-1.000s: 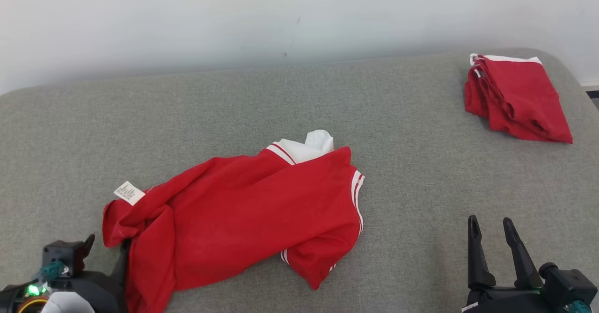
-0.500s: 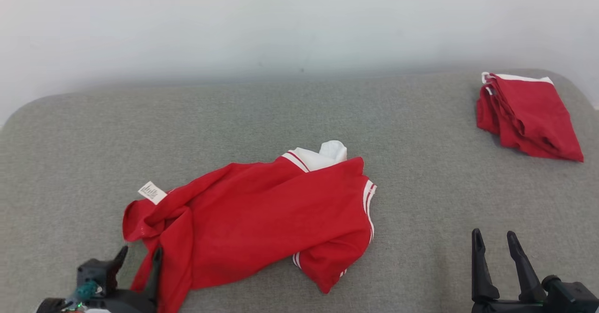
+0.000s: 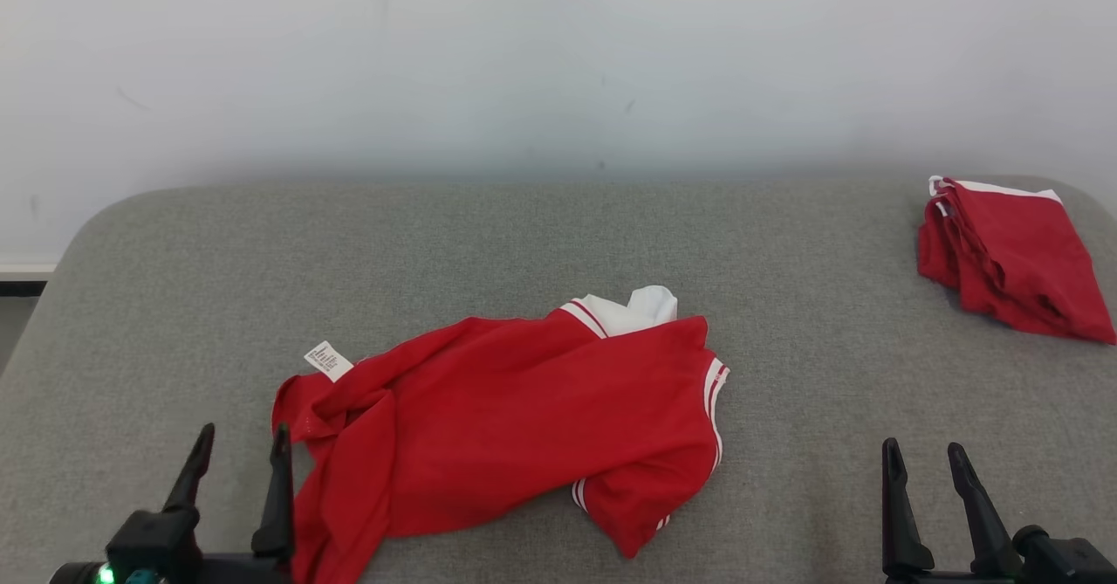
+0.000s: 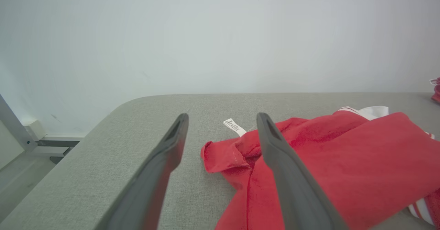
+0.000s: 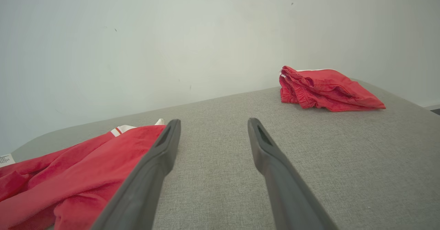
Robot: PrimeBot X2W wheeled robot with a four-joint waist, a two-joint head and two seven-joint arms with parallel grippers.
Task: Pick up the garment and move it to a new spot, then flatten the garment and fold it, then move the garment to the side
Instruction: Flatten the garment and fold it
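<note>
The shirt (image 3: 515, 418) is seen crumpled at the middle of the cushion (image 3: 489, 235), not yet flattened. Both claws are released and empty: the left gripper (image 3: 244, 434) is set just beside the shirt's bunched end, rising and drawing back from it; the right gripper (image 3: 922, 446) is held well apart. A folded piece (image 3: 1012, 261) is parked far right

Grey fabric pad (image 3: 524, 235), rounded corners. Red shirt (image 3: 524, 427) crumpled on it, white tag (image 3: 328, 360) showing. Folded red shorts (image 3: 1012, 261) well right of shirt, farther back.
</note>
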